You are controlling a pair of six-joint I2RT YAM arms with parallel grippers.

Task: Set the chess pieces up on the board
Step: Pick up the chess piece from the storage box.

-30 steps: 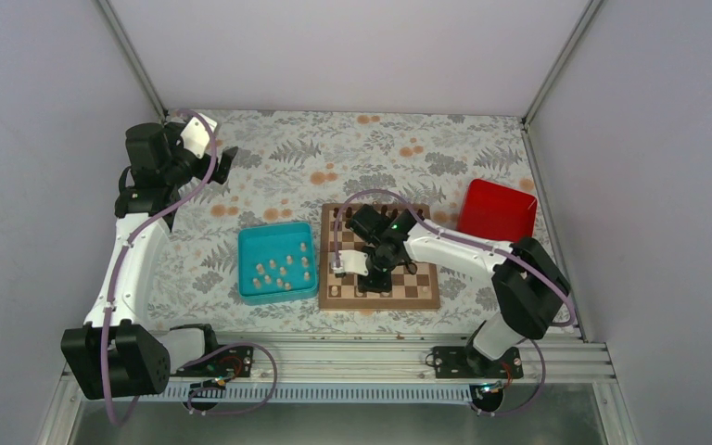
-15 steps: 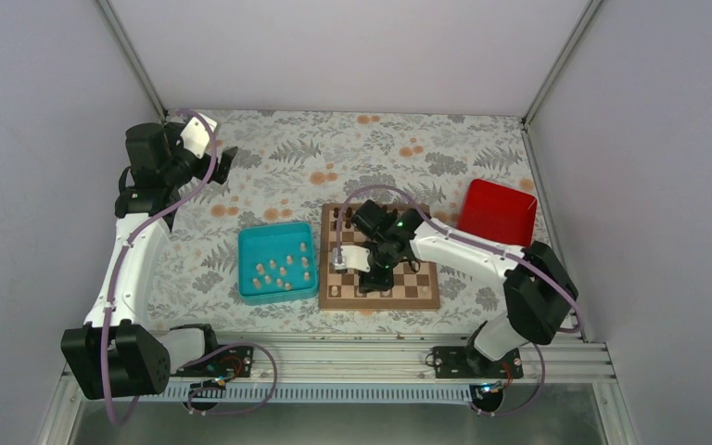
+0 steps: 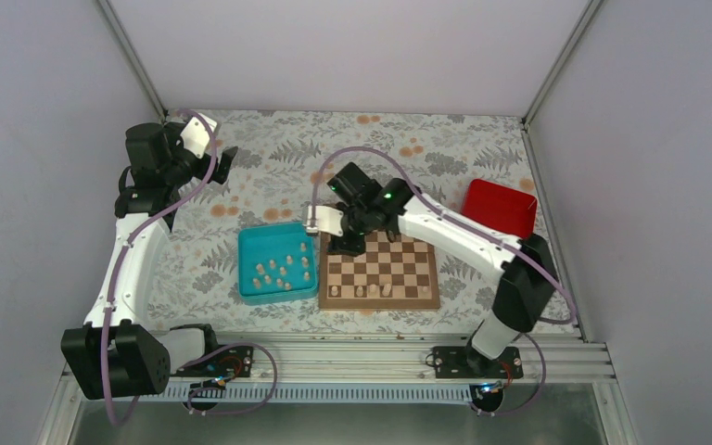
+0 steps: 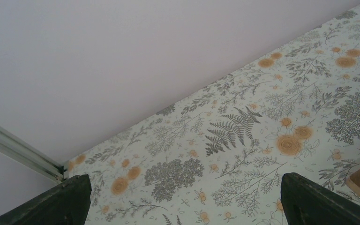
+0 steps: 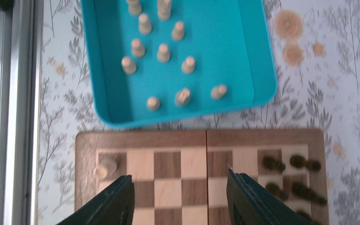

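The right gripper is hanging over the far-left part of the board, jaws partly spread and gripping nothing. The pale pieces are standing, mostly upright, in the tray, just left of the board and of this gripper. A few placed pieces are occupying the near row. The left gripper is waiting wide open at far left, so the right arm is nearer.
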